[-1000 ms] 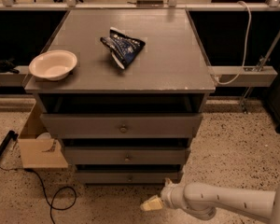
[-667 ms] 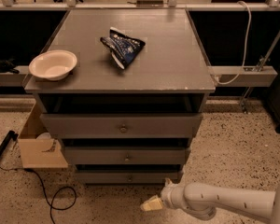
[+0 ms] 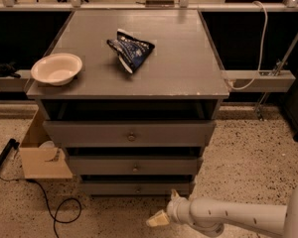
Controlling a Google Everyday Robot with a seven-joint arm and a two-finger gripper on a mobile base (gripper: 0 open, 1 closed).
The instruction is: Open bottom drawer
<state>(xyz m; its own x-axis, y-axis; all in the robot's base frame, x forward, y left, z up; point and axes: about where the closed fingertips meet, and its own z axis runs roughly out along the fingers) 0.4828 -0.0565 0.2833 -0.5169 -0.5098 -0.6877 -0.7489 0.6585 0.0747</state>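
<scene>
- Three grey drawer fronts stack down the face of the cabinet (image 3: 188,58). The bottom drawer (image 3: 109,188) is the lowest and narrowest-looking of them, just above the speckled floor.
- The bottom drawer's small round knob (image 3: 138,189) sits at the centre of the front. The front sits set back under the middle drawer (image 3: 99,165), which reads as closed.
- The gripper (image 3: 158,219) is low over the floor, in front of the cabinet and to the right of the knob, near it but not touching it. Its cream tip points left.
- Gripper state: open. It touches nothing that can be seen.
- Change over the last second: a small arm movement. The gripper and the arm (image 3: 228,217) have shifted slightly left, and no drawer front has shifted.
- Meaning for the task: the approach is judged unfinished. The pull has not begun and the drawer is not yet gripped.
- Next move, as a judgement: bring the gripper up and left to the knob, close on it, then draw straight outward.
- Hazard: the knob is small and close to the floor, so a glancing contact could slip off it.
- Not involved: the bowl (image 3: 56,69) and the dark bag (image 3: 131,52) on the cabinet top.
</scene>
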